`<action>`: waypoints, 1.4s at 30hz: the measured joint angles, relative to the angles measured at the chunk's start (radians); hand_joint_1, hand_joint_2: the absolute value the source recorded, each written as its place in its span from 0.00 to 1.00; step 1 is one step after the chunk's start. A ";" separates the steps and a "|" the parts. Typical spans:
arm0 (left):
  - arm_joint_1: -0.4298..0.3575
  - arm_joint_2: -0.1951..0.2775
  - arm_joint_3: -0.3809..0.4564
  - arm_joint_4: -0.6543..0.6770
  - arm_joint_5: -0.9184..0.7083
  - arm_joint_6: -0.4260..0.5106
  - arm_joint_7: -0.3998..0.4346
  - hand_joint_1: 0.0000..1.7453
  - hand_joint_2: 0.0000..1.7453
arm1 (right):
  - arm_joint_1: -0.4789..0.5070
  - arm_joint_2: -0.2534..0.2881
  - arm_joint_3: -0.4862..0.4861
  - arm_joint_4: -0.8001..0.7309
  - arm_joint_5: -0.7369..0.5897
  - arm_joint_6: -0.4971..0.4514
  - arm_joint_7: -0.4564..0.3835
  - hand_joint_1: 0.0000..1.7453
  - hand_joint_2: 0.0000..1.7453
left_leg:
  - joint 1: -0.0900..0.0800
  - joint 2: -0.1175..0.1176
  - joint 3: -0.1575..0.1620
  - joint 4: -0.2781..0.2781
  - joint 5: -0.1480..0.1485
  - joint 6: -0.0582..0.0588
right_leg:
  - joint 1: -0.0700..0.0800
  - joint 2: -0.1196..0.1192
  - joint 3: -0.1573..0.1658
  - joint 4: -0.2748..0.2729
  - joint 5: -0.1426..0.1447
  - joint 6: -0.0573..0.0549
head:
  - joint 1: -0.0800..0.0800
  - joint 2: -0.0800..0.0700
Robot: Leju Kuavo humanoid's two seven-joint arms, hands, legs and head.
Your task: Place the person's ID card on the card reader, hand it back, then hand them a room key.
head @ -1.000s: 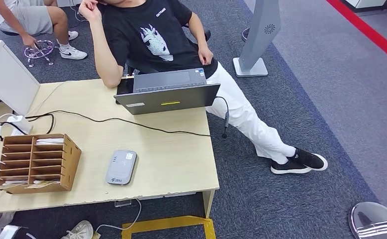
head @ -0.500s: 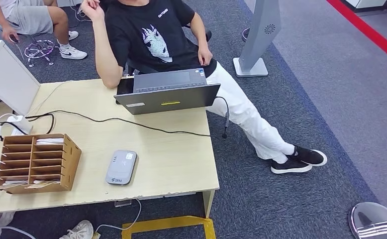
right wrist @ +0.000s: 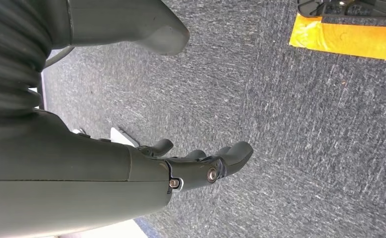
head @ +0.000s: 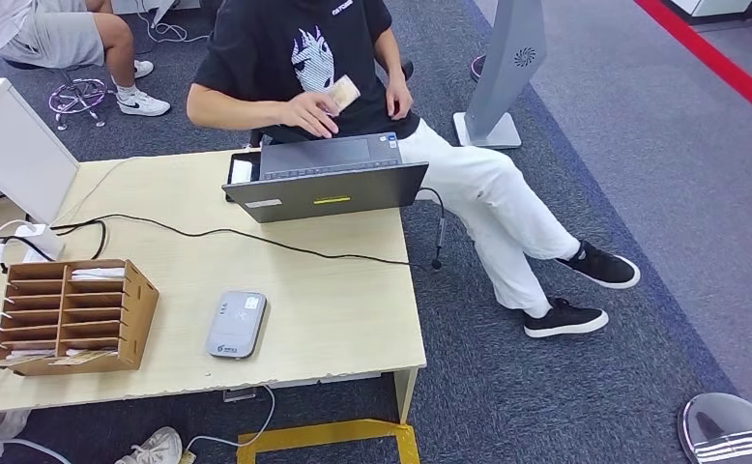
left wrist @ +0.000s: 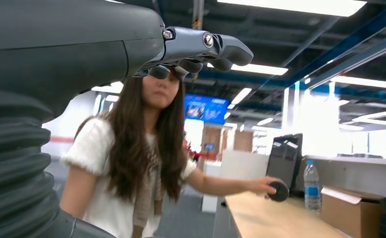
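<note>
A light wooden table is seen from the head view, with a seated person in a black printed T-shirt and white trousers behind its far edge. A small pale ID card is held up in that person's hand, above the open grey laptop and well apart from the flat grey rounded card reader, which lies near the table's front edge. Nothing is lying on the reader. A brown wooden compartment rack is placed just beside the reader, with pale flat cards lying in some of its slots; whether these are room keys cannot be told. A black cable is run across the tabletop between the laptop and the rack.

The left hand is seen in the left wrist view, raised in the air with its dark fingers loosely extended and somewhat apart; nothing is held in it. A second person in a white top is seen beyond it, with a hand on a small black round object on another table.

The right hand is seen in the right wrist view above grey carpet, its thumb and fingers spread and holding nothing. A strip of yellow tape is laid on the carpet.
</note>
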 joint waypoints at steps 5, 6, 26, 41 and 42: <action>-0.031 0.042 -0.212 0.048 0.036 0.036 0.139 0.00 1.00 | -0.003 0.000 0.001 0.000 -0.003 -0.005 0.000 0.00 1.00 | 0.000 -0.001 0.000 0.000 0.000 0.000 | 0.000 0.000 0.001 0.000 0.000 0.000 | 0.000 0.000; -0.036 0.049 -0.257 0.054 0.038 0.041 0.153 0.00 1.00 | -0.003 0.000 0.001 0.000 -0.004 -0.005 -0.001 0.00 1.00 | 0.000 -0.001 0.000 0.000 0.000 0.000 | 0.000 0.000 0.001 0.000 0.001 0.000 | 0.000 0.000; -0.051 0.113 -0.580 0.073 0.024 0.047 0.206 0.00 1.00 | -0.002 0.000 0.001 0.001 -0.010 -0.005 -0.001 0.00 1.00 | 0.000 0.000 0.000 0.000 0.000 0.000 | 0.000 0.001 0.000 0.000 0.001 0.000 | 0.000 0.000; -0.069 0.154 -0.676 0.068 0.190 -0.135 0.282 0.00 1.00 | -0.002 -0.001 0.001 0.000 -0.014 -0.004 0.000 0.00 1.00 | 0.000 0.000 0.000 0.000 0.000 0.000 | 0.000 0.001 0.000 0.000 0.000 0.000 | 0.000 0.000; -0.070 0.155 -0.676 0.068 0.194 -0.137 0.279 0.00 1.00 | -0.002 -0.001 0.001 0.000 -0.014 -0.004 0.000 0.00 1.00 | 0.000 0.000 0.000 0.000 0.000 0.000 | 0.000 0.001 0.000 0.000 0.000 0.000 | 0.000 0.000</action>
